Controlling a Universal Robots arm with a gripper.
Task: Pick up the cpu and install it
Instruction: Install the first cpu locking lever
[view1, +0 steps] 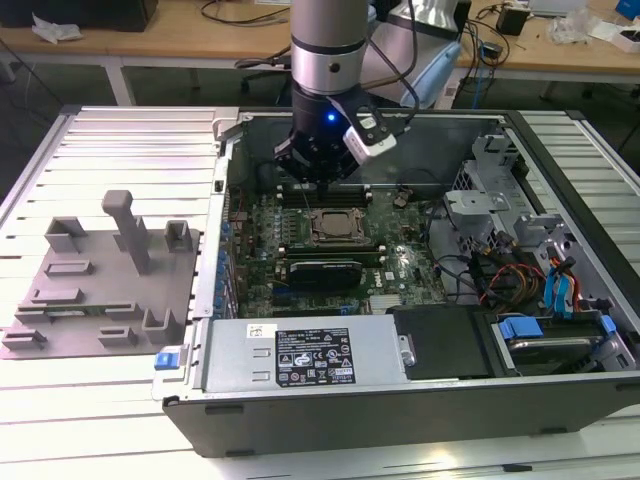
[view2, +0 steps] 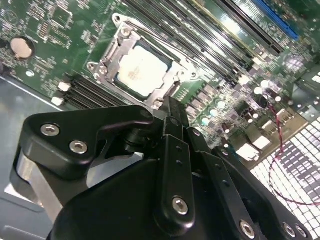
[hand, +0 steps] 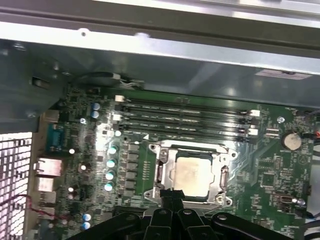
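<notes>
White slatted table (view1: 100, 420) bears an open computer case (view1: 400, 425). The cpu (hand: 192, 175) lies flat inside the socket (hand: 161, 172). The gripper (hand: 172, 200) hangs over the socket's edge, fingers pressed together, empty. Memory slots (hand: 185, 117) flank the socket; a grey tray (view1: 85, 305) sits well apart from it.

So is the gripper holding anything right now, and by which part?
Nothing. The gripper is shut and empty; the cpu lies in the motherboard socket.
</notes>
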